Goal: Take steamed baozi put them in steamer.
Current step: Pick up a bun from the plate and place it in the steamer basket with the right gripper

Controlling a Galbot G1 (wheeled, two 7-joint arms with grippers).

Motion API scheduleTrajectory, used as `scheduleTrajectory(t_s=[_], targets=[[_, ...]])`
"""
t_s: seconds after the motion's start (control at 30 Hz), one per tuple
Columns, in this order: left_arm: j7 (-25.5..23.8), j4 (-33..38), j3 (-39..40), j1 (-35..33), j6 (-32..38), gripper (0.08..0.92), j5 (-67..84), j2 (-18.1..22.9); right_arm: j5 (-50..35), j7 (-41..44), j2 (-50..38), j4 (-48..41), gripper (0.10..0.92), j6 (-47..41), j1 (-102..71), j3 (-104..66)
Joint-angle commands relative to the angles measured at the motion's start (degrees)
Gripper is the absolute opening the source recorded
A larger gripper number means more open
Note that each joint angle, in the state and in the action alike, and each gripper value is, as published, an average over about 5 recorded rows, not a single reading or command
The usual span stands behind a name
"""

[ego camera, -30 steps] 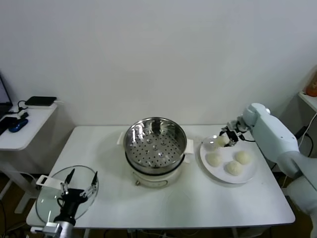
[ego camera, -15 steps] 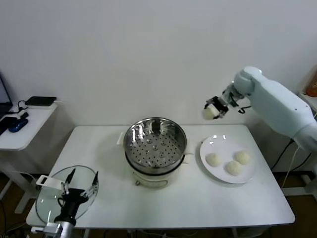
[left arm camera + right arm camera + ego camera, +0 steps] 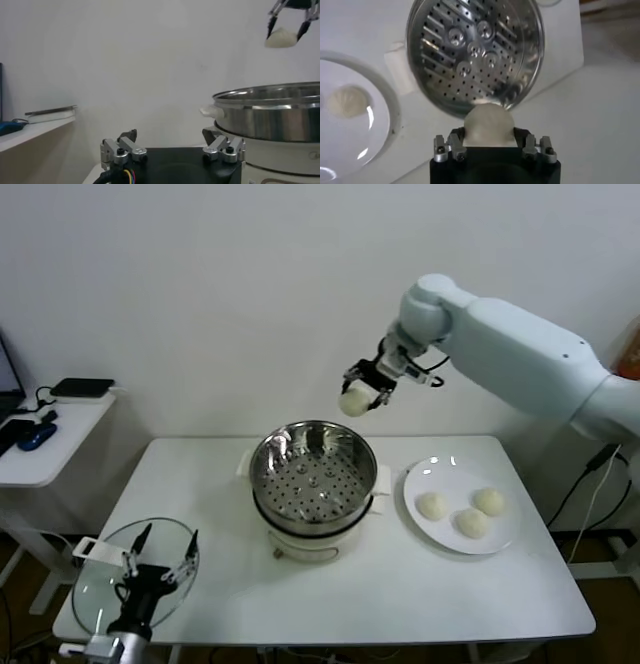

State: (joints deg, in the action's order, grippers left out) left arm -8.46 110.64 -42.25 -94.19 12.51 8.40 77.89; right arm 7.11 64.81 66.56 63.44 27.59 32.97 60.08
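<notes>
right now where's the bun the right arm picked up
In the head view, the bun hangs in the right claw, above the steamer's back right rim.

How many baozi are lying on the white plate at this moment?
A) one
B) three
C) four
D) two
B: three baozi lie on the white plate, while the right gripper holds the fourth baozi in the air above the steamer.
</notes>
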Motion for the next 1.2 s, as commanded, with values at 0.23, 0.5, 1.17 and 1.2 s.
scheduleTrajectory(t_s=[0.23, 0.5, 1.17, 1.2], targets=[[0.0, -0.1, -0.2, -0.7, 0.2, 0.823, 0.5, 0.1, 12.0, 0.1, 12.9, -9.9, 0.662, 7.5, -8.0, 0.1], [0.0, -0.7, -0.2, -0.7, 0.5, 0.823, 0.7, 0.2, 22.0, -0.6, 16.4, -16.9, 0.662, 11.2, -12.2, -4.6], [-0.1, -1.3, -0.2, -0.6, 0.5, 0.823, 0.5, -0.4, 32.5, -1.8, 18.8, -18.9, 0.680, 12.4, -17.4, -9.8], [-0.1, -1.3, -0.2, -0.6, 0.5, 0.823, 0.5, -0.5, 32.7, -1.8, 18.8, -19.0, 0.682, 12.4, -17.6, -10.0]])
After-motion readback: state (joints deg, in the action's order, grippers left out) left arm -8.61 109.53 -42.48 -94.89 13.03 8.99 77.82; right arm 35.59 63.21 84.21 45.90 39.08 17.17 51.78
